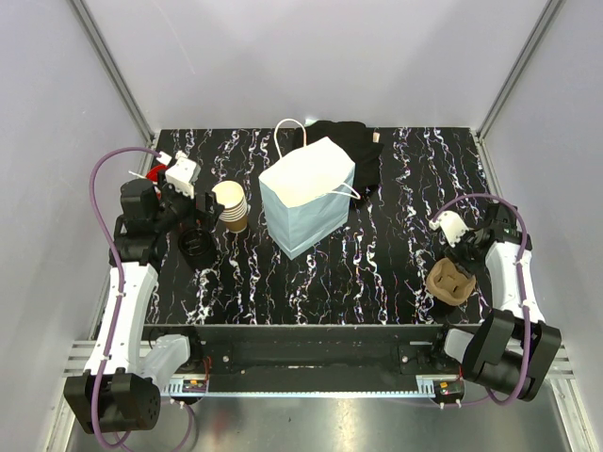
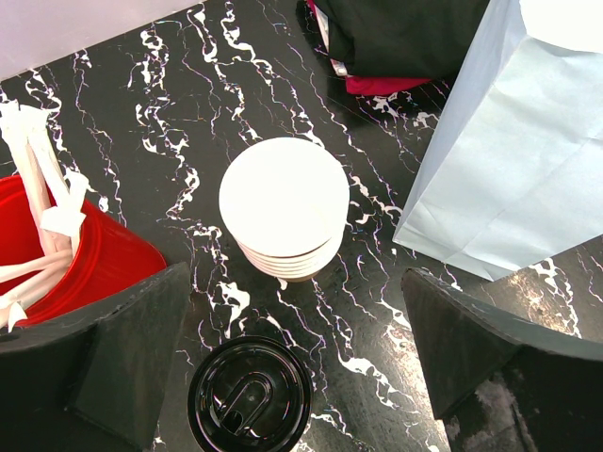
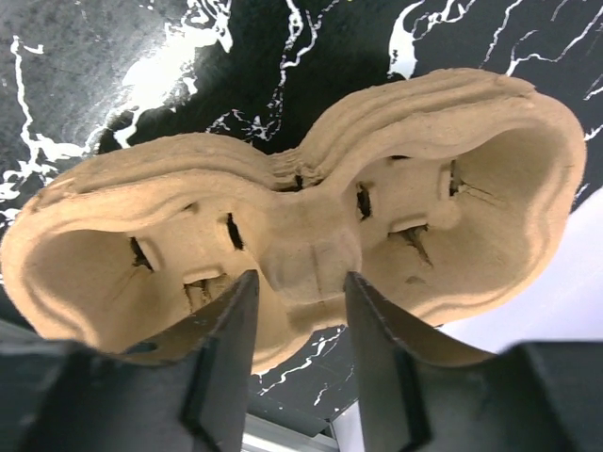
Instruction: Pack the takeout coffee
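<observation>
Left wrist view: takeout coffee (image 2: 250,395) upright, black lid (image 1: 197,247) up; left hand (image 2: 294,273) spread wide. Right hand (image 3: 300,278) straddles pulp carrier (image 3: 471,188) — grip unclear.

The left gripper (image 2: 294,278) is hanging over the black marbled table (image 2: 141,113) with its jaws spread wide, one dark finger (image 2: 122,348) showing at each lower corner of the view. Down in the gap, back toward the palm and nearer the view's left finger, the takeout coffee (image 2: 249,394) is showing only its round black lid. Just ahead of the fingertips a nested stack of cups (image 2: 283,202) is standing, apart from the lid. Outside the left finger a red cup (image 2: 85,264) is holding white straws (image 2: 33,179). Ahead of the right finger a pale blue paper bag (image 2: 499,160) is rising. Farther ahead a black bundle (image 2: 405,33) is lying on something red.
</observation>
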You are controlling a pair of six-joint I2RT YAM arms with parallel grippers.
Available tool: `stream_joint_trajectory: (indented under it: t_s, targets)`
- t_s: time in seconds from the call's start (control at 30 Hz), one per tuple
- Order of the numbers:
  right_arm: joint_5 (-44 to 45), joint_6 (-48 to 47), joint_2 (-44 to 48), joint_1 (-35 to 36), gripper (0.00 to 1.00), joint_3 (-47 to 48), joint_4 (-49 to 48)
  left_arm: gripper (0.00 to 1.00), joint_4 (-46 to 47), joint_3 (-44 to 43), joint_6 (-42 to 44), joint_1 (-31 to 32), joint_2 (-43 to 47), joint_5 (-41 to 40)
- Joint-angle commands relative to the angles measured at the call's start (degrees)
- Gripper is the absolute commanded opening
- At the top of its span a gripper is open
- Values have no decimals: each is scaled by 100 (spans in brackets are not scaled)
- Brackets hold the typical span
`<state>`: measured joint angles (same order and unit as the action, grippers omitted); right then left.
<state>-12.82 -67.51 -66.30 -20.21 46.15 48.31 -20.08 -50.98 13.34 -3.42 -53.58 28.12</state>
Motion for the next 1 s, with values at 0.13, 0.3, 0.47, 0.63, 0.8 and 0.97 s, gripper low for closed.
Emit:
stream_joint_trajectory:
  t_s: [0.13, 0.3, 0.47, 0.63, 0.8, 0.97]
  targets:
    - [-71, -79, 266, -62, 29, 34, 28, 99, 135, -96, 63, 8, 76, 159]
    - [-177, -26, 443, -62, 23, 254, 222, 99, 135, -96, 54, 17, 76, 176]
    - [-212, 1, 575, -62, 25, 360, 380, 99, 144, -96, 54, 8, 94, 185]
    - [-107, -35, 400, -62, 50, 237, 372, 99, 144, -96, 54, 17, 102, 176]
    - [-212, 18, 197, -124, 56, 87, 179, 99, 144, -87, 54, 8, 102, 194]
    - [-318, 97, -67, -150, 58, 87, 11, 99, 144, -87, 63, 17, 94, 194]
